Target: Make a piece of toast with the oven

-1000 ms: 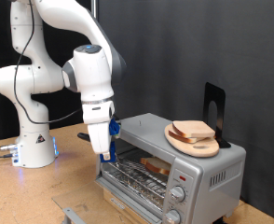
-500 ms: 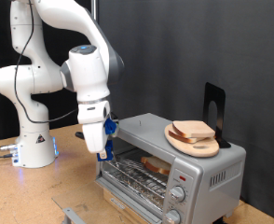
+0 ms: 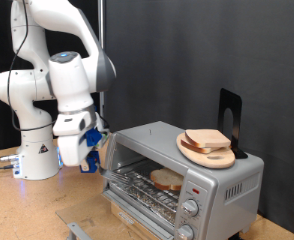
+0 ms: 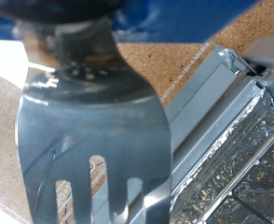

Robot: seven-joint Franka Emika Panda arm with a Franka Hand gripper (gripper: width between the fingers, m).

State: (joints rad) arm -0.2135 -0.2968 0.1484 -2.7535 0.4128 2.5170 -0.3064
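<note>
White glossy arm, rounded joints, blue claw parts.

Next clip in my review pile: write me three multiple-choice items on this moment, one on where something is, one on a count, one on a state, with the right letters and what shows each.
1. Where does the wooden plate sit?
A. on top of the oven
B. on the table
C. inside the oven

2. How many round knobs show on the oven's front?
A. one
B. two
C. four

3. How does the oven's door stand?
A. shut
B. taken off and lying on the plate
C. open, with the rack in view

Answers:
1 A: in the exterior view the plate rests on the oven's silver top, with bread on it.
2 B: two knobs sit one above the other at the front's right side.
3 C: the inside shows, with a slice on the wire rack; the gripper hangs to the exterior view's left of the opening, and the wrist view shows a metal spatula.
</note>
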